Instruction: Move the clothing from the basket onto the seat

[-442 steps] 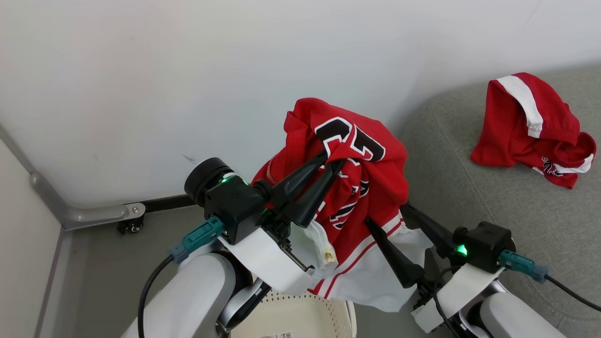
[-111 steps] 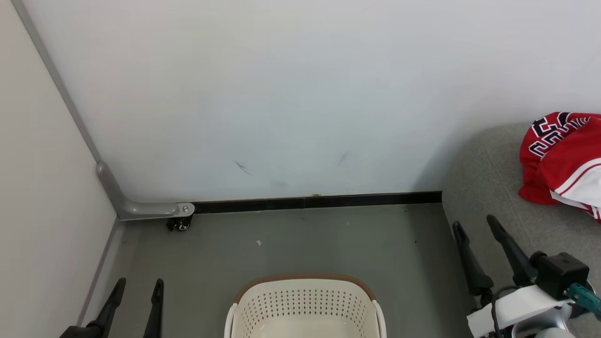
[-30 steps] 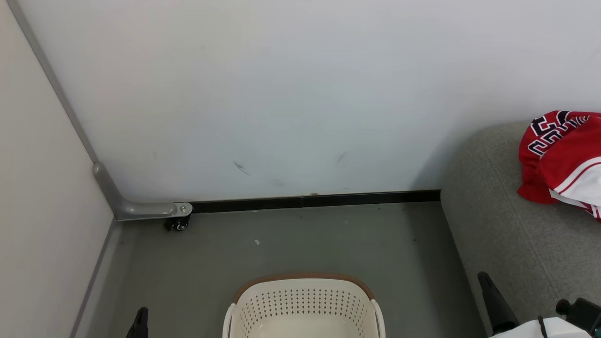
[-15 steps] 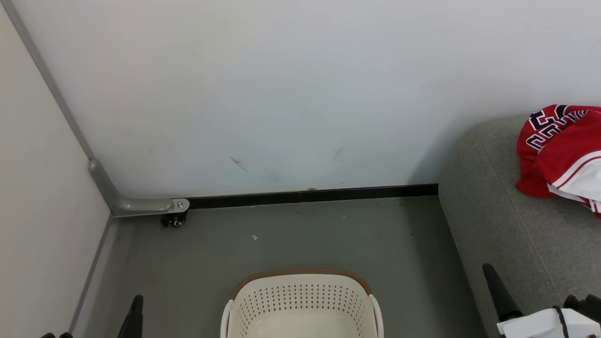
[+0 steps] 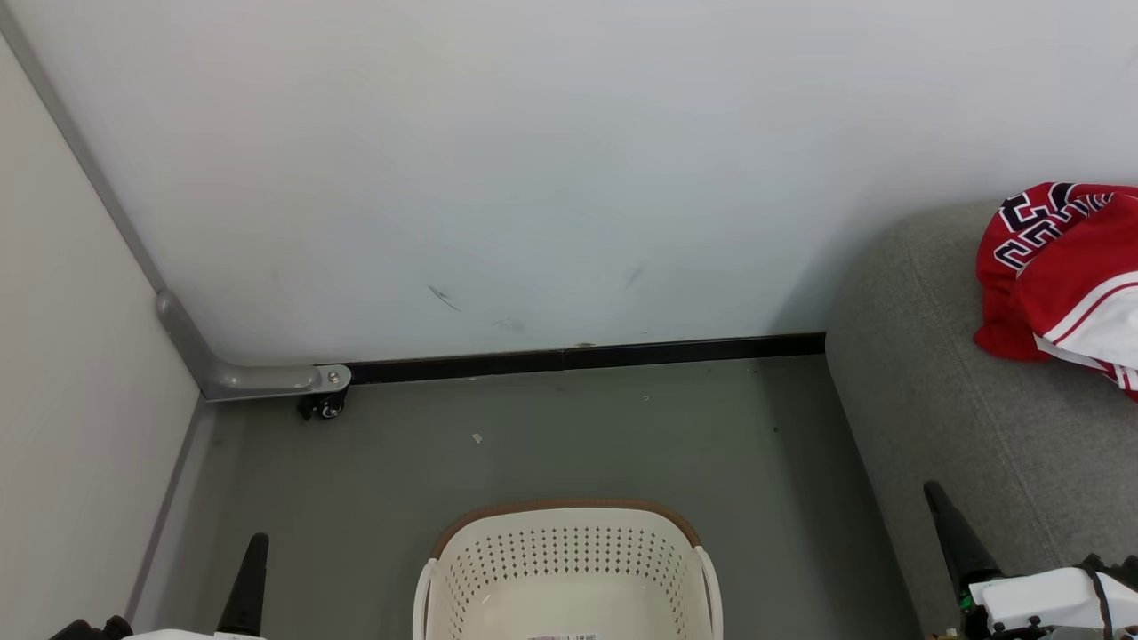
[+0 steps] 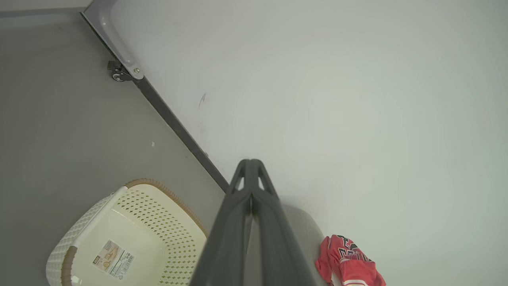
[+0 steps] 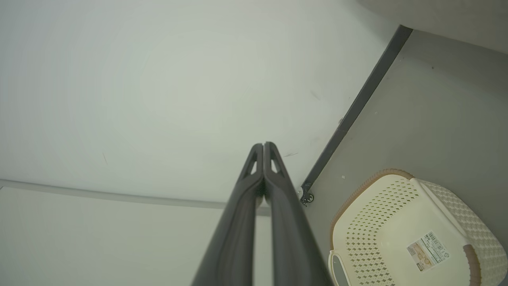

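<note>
Two empty hands: left gripper (image 6: pixel 250 161) & right gripper (image 7: pixel 263 144) clenched shut. Our red-and-white lettered jersey (image 5: pixel 1058 267) lies on the grey fabric sofa (image 5: pixel 942 400); cream perforated plastic basket (image 5: pixel 569 509) bare. Risk: a careless swing cld drag it off.

You get bright, even, diffuse light across the plain white wall (image 5: pixel 533 160). A soft shadow greys it at the right, beside the rounded grey fabric sofa (image 5: pixel 933 400) (its edge is faint). The head view is sharp, and both wrist views darken slightly toward their corners.
</note>
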You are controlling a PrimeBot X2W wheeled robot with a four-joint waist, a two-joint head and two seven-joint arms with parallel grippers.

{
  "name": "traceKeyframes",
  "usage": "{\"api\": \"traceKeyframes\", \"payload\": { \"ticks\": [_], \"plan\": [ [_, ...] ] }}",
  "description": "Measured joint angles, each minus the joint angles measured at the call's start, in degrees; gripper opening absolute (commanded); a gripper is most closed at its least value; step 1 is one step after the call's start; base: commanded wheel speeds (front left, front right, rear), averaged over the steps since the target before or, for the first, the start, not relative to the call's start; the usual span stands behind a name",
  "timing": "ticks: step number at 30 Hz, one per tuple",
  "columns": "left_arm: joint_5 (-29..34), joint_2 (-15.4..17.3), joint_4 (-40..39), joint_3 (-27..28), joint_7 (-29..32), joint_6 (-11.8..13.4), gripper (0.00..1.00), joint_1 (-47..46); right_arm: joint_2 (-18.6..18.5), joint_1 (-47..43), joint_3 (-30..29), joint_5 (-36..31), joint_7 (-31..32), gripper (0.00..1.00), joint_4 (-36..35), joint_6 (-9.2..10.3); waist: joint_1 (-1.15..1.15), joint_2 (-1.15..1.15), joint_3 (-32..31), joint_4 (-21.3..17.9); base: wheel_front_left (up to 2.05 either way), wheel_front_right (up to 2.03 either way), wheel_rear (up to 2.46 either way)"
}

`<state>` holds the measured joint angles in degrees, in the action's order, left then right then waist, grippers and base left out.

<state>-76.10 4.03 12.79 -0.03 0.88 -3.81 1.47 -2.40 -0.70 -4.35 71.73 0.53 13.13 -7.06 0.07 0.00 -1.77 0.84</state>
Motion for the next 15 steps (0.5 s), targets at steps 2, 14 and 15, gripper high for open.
{"api": "traceKeyframes", "payload": {
  "ticks": [2, 14, 15],
  "plan": [
    [-1.13, -0.08, 0.25, 0.33, 0.35, -0.38, 0.0, -0.2, 0.0, 0.1, -0.21, 1.81, 0.2, 0.0, 0.14, 0.0, -0.01, 0.0, 0.18, -0.07, 0.0, 0.0, 0.0],
    [-9.01, -0.73, 1.55, 2.21, 2.66, -1.49, 0.0, -2.44, -0.01, 2.38, -1.36, 11.91, 2.9, 0.0, 0.98, 0.0, -0.03, 0.0, 1.15, -0.49, 0.0, 0.0, 0.0],
    [-9.87, -0.8, 1.71, 2.36, 2.86, -1.72, 0.0, -2.55, -0.01, 2.39, -1.52, 12.66, 3.04, 0.0, 1.11, 0.0, -0.03, 0.0, 1.23, -0.53, 0.0, 0.0, 0.0]
  ]
}}
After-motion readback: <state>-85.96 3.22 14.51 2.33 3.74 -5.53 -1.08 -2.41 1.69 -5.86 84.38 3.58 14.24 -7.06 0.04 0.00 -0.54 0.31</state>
